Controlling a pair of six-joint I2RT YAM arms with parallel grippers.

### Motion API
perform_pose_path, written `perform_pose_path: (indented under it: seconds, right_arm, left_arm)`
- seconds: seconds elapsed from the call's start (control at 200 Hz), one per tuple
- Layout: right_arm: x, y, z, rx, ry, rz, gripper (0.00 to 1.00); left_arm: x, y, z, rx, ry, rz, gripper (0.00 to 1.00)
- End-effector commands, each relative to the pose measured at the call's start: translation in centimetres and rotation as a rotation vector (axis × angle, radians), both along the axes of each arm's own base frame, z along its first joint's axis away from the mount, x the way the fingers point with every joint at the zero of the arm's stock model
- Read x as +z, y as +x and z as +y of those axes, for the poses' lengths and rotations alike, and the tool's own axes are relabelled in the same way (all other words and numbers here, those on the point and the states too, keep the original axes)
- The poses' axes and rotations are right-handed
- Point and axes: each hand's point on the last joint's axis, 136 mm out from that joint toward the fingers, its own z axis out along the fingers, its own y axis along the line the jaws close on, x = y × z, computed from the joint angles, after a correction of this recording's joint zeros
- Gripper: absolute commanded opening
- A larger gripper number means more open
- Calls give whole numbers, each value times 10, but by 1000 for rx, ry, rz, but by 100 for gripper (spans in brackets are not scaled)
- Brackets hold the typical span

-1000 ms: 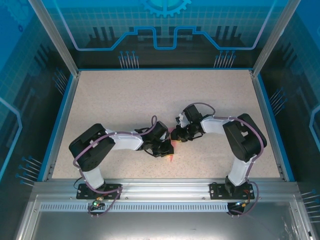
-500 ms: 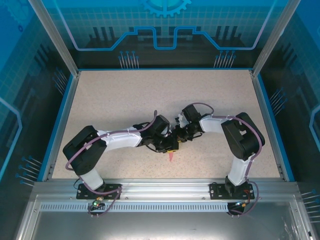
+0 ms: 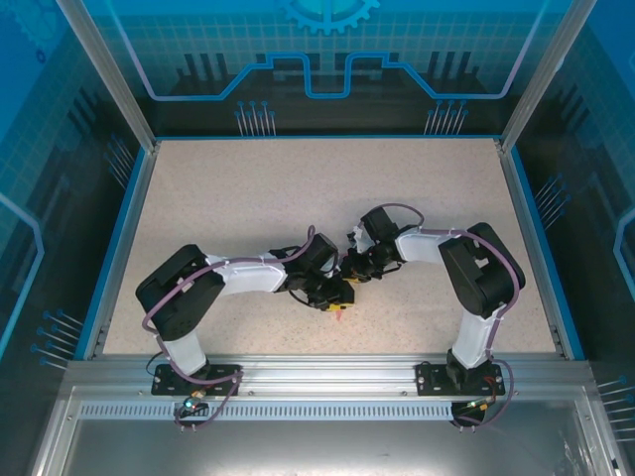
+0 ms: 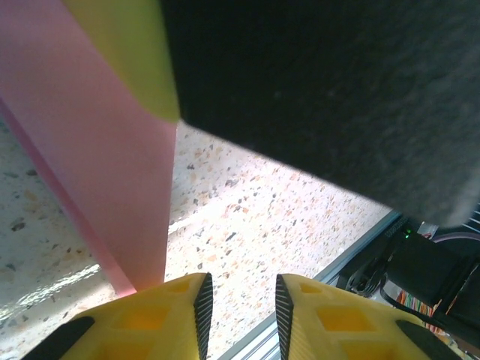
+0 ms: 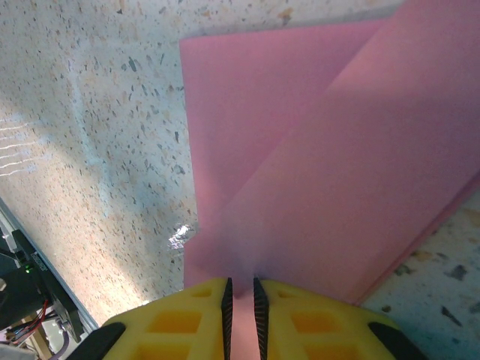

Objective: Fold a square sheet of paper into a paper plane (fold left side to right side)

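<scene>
Seen from above, the left gripper [image 3: 335, 297] is hovering low at the middle of the frame, just below and left of the right gripper [image 3: 354, 272], the two nearly touching. How wide either one stands cannot be told from this height. A small pink tip of the sheet of paper [image 3: 340, 315] is poking out under the left gripper on the speckled table [image 3: 248, 198].

In the left wrist view, the left gripper [image 4: 240, 300] is standing slightly open at the bottom edge. Bare table [image 4: 247, 210] is showing through the gap between its yellow fingers [image 4: 150, 322], and nothing is sitting in that gap. The sheet of paper [image 4: 97, 165] is running down the left side, its lower corner ending at the left-hand finger. A dark blurred shape [image 4: 337, 90] with a yellow-green edge is hanging across the upper right.

In the right wrist view, the right gripper [image 5: 241, 300] is pinching the sheet of paper [image 5: 315, 180] at the bottom centre, its fingers nearly together with pink running into the slit. The folded layers are spreading toward the upper right, lying on the table [image 5: 90, 112].
</scene>
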Motion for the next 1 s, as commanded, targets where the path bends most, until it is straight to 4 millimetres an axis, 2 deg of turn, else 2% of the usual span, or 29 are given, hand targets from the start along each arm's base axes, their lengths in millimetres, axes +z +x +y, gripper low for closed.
perform_pose_path:
  seconds: [0.0, 0.125, 0.305, 0.42, 0.685, 0.995]
  right_arm:
    - [-24, -14, -12, 6, -100, 56, 19]
    - [-26, -14, -13, 6, -105, 60, 19]
    - [-27, -15, -13, 7, -107, 60, 19]
    - [-28, -15, -14, 6, -111, 63, 19]
    - [-28, -15, -15, 6, -113, 63, 19]
    - [-30, -16, -16, 7, -127, 66, 19]
  left_arm:
    - [-11, -15, 1, -26, 5, 63, 31]
    - [-10, -17, 0, -33, -2, 67, 31]
    - [-9, -20, -2, -48, -5, 63, 19]
    - [-15, -22, 2, -49, 16, 69, 15]
    - [-21, -22, 2, -40, 25, 69, 13]
    - [-37, -27, 14, -28, 77, 86, 11]
